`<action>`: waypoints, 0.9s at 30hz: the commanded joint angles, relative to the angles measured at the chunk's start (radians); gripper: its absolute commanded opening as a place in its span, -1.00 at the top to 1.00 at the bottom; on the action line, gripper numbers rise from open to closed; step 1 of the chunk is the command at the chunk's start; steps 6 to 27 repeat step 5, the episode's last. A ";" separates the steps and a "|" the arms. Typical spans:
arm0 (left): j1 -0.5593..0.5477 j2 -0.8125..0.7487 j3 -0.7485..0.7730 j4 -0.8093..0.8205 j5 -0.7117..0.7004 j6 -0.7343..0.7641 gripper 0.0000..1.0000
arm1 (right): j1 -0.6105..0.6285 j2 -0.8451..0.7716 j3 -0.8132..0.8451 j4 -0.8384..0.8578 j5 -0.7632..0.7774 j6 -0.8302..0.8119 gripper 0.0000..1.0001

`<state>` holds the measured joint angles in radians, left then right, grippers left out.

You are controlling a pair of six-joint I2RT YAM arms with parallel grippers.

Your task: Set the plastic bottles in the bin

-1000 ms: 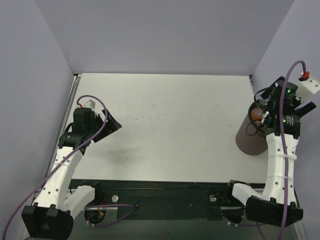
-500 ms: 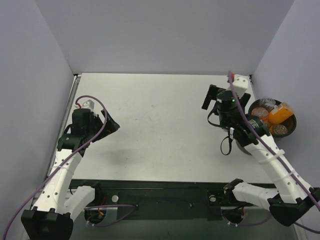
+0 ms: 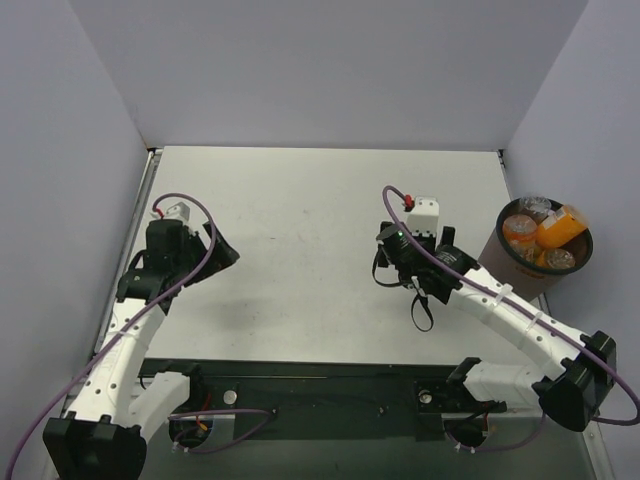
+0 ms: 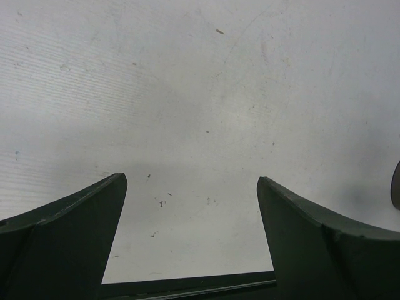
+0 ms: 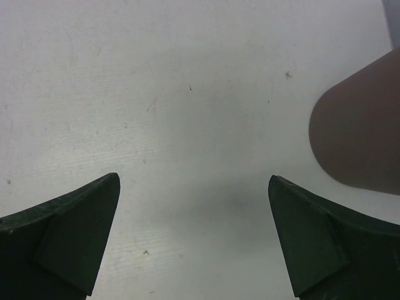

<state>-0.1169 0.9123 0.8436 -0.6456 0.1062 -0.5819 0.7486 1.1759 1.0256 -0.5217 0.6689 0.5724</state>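
Note:
The dark brown bin (image 3: pixel 503 262) stands at the table's right edge, and its brown side shows in the right wrist view (image 5: pixel 356 137). Several plastic bottles lie inside it: an orange one (image 3: pixel 519 230), a yellow-orange one (image 3: pixel 561 227), a clear one (image 3: pixel 535 207) and another (image 3: pixel 558 259). I see no bottle on the table. My right gripper (image 3: pixel 403 262) hangs open and empty over the middle right of the table, left of the bin; the wrist view (image 5: pixel 194 177) shows only bare table between its jaws. My left gripper (image 3: pixel 225 250) is open and empty at the left (image 4: pixel 190 178).
Grey walls close in the white table (image 3: pixel 320 200) on the left, back and right. A black rail (image 3: pixel 320 385) with the arm bases runs along the near edge. A black cable loop (image 3: pixel 422 310) hangs under the right wrist.
My right arm has swung from above the bin leftward to the middle right of the table, open and empty. The left arm has barely moved.

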 commanded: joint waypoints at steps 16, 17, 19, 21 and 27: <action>0.006 0.008 -0.020 0.050 0.010 0.016 -0.95 | 0.021 -0.010 -0.041 -0.063 0.064 0.093 -1.00; 0.006 0.008 -0.020 0.050 0.010 0.016 -0.95 | 0.021 -0.010 -0.041 -0.063 0.064 0.093 -1.00; 0.006 0.008 -0.020 0.050 0.010 0.016 -0.95 | 0.021 -0.010 -0.041 -0.063 0.064 0.093 -1.00; 0.006 0.008 -0.020 0.050 0.010 0.016 -0.95 | 0.021 -0.010 -0.041 -0.063 0.064 0.093 -1.00; 0.006 0.008 -0.020 0.050 0.010 0.016 -0.95 | 0.021 -0.010 -0.041 -0.063 0.064 0.093 -1.00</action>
